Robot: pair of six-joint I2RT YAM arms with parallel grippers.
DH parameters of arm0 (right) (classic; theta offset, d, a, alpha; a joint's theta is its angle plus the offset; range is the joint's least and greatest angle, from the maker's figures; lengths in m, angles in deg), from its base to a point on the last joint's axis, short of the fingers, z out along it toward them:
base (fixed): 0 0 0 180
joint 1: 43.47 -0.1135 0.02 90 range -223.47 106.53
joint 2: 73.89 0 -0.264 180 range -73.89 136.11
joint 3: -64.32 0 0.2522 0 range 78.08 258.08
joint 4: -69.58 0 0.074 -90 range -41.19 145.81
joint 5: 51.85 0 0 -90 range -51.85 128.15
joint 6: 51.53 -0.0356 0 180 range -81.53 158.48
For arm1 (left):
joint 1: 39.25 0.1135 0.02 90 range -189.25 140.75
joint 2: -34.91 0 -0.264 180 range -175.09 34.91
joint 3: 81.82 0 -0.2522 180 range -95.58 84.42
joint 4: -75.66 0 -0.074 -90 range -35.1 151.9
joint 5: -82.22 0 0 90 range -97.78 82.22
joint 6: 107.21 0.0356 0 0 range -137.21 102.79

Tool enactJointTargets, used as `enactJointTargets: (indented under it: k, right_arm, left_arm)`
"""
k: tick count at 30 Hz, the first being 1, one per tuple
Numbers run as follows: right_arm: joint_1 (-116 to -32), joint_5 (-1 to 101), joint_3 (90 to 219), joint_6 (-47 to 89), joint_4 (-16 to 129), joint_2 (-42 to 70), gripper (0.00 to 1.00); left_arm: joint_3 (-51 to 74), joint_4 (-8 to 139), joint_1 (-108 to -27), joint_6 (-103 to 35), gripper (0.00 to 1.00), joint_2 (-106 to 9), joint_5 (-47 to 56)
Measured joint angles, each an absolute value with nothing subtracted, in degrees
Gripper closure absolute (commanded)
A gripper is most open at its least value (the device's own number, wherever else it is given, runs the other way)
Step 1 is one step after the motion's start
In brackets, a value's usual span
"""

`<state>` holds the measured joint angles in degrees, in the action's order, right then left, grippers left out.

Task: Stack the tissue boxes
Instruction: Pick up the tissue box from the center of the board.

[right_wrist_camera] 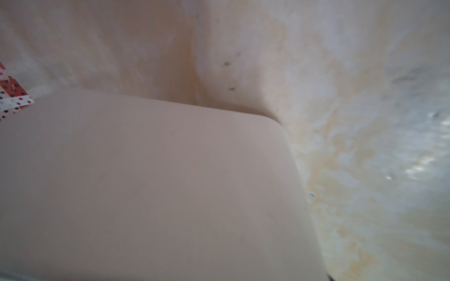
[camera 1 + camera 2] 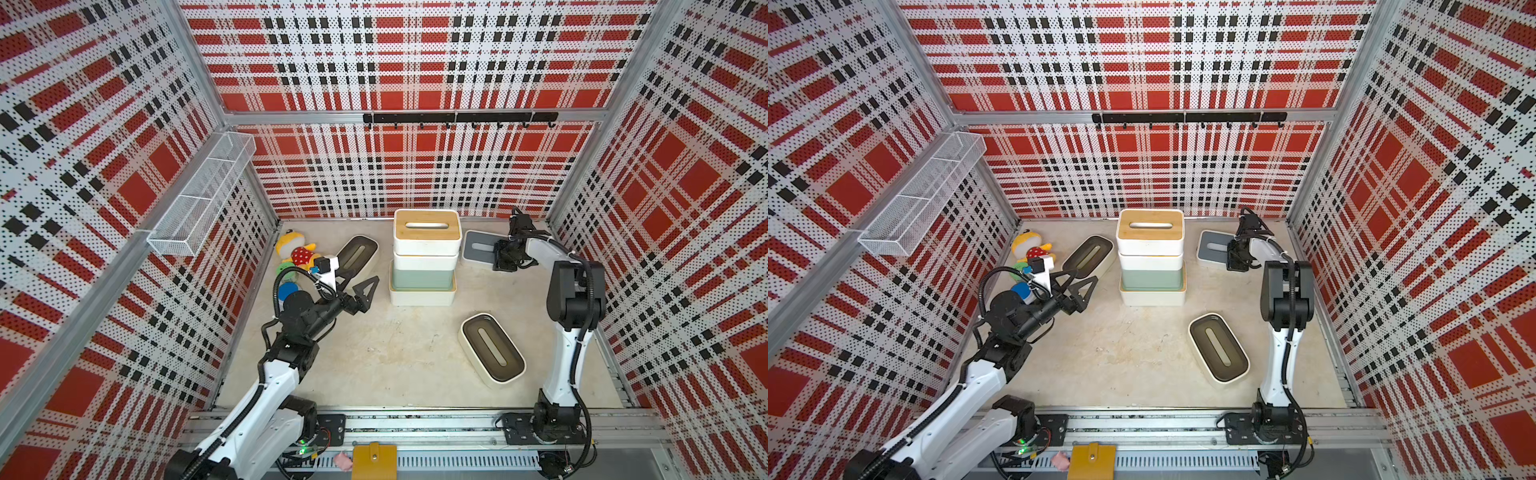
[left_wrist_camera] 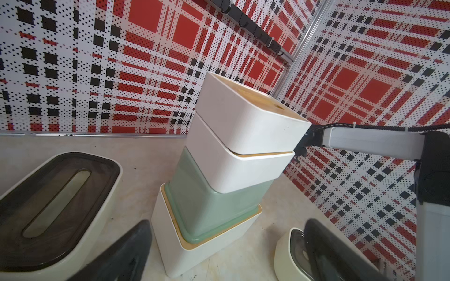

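Tissue boxes stand stacked mid-floor in both top views: a white tan-lidded base (image 2: pixel 422 297), a mint-green box (image 2: pixel 422 278) and two more white tan-lidded ones, the top (image 2: pixel 427 232). Dark-olive-lidded boxes lie at back left (image 2: pixel 357 255) and front right (image 2: pixel 492 347). My left gripper (image 2: pixel 361 291) hangs open left of the stack (image 3: pixel 231 170), nothing between its fingers (image 3: pixel 126 253). My right gripper (image 2: pixel 505 255) sits over the right end of a grey-lidded box (image 2: pixel 480 247). That box's white wall (image 1: pixel 158 189) fills the lower left of the right wrist view and the jaws are hidden.
A yellow-red plush toy (image 2: pixel 293 251) and green (image 2: pixel 286 270) and blue (image 2: pixel 287 291) discs lie by the left wall. A wire basket (image 2: pixel 203 195) hangs on that wall and a black hook rail (image 2: pixel 457 117) on the back wall.
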<state>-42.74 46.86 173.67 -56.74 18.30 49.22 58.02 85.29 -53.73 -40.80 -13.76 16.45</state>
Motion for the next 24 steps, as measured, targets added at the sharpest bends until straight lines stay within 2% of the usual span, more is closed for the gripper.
enactJointTargets:
  k: [9,24]
  right_arm:
    - [-41.4,47.8,163.9,-53.0,21.3,38.4,0.46]
    - [-38.8,53.4,142.8,-44.5,24.4,11.5,0.5]
  left_arm:
    - [58.0,85.7,-53.7,-41.7,0.01,-13.8,16.4]
    - [57.5,85.4,-54.4,-44.6,0.01,-14.0,17.5]
